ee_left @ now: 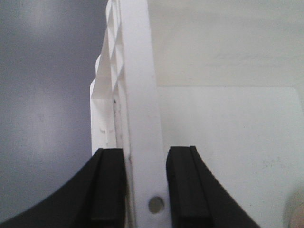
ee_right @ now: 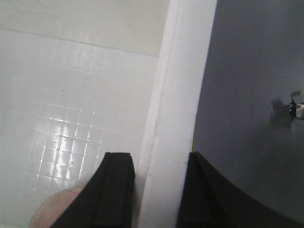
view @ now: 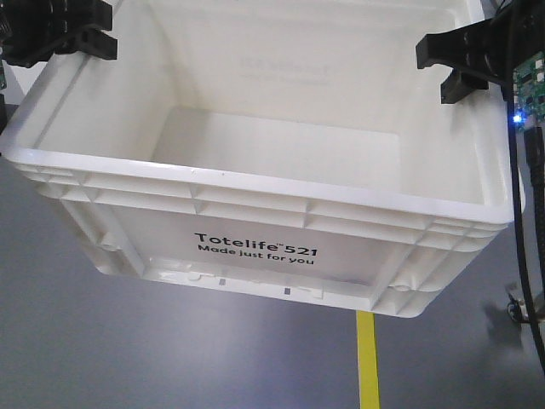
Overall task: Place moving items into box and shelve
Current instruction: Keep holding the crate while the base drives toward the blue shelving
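The box, a large white tote printed "Totelife 521", hangs tilted above the grey floor, held at both ends. My left gripper is shut on its left rim, one black finger outside the wall and the other inside. My right gripper is shut on the right rim the same way. Of the moving items, a pinkish round shape shows on the box floor by the right gripper. A cream edge shows at the corner of the left wrist view. The front view shows neither toy.
Grey floor lies under the box, with a yellow line running toward me. A black cable hangs at the right beside a circuit board with a blue light. A small caster stands low on the right.
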Motion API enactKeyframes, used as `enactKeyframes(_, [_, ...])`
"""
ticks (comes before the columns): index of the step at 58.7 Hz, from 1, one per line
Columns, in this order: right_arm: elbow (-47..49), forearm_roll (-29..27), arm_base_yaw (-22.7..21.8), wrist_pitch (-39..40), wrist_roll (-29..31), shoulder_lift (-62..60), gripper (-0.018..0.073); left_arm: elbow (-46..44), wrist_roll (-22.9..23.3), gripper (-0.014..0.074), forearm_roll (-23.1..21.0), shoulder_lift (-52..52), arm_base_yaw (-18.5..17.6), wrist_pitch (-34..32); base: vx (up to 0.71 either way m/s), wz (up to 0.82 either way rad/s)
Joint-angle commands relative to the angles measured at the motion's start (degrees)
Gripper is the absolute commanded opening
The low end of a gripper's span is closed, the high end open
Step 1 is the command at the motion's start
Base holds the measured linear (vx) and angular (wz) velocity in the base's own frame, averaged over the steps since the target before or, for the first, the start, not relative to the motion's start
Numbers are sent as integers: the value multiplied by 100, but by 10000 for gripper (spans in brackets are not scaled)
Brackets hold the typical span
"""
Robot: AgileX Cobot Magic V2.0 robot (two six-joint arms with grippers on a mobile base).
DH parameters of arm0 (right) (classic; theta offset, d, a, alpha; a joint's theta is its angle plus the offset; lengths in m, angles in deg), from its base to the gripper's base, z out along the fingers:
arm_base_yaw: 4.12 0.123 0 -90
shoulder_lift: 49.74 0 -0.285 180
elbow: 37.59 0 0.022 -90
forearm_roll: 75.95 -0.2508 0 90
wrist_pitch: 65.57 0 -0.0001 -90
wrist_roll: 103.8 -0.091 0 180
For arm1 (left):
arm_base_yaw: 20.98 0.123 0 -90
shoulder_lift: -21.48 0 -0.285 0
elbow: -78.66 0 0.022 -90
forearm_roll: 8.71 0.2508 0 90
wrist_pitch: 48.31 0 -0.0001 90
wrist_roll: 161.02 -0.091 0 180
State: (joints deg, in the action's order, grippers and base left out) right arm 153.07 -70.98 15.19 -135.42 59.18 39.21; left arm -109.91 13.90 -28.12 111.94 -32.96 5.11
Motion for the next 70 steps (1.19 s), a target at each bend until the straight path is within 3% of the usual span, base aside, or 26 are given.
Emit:
enactKeyframes(1, [278,-314,61,719,120,-228,-4,-284,-10,0,-831,-309,-130,-606,58,-6])
enactKeyframes(38, [278,-314,61,713,120,-228,-4,-284,-10,0,-831,-309,-130,-606,62,-10])
enactKeyframes(70, [278,-317,61,713,120,-228,-4,-284,-10,0,-737,-304,-125,-608,62,-30])
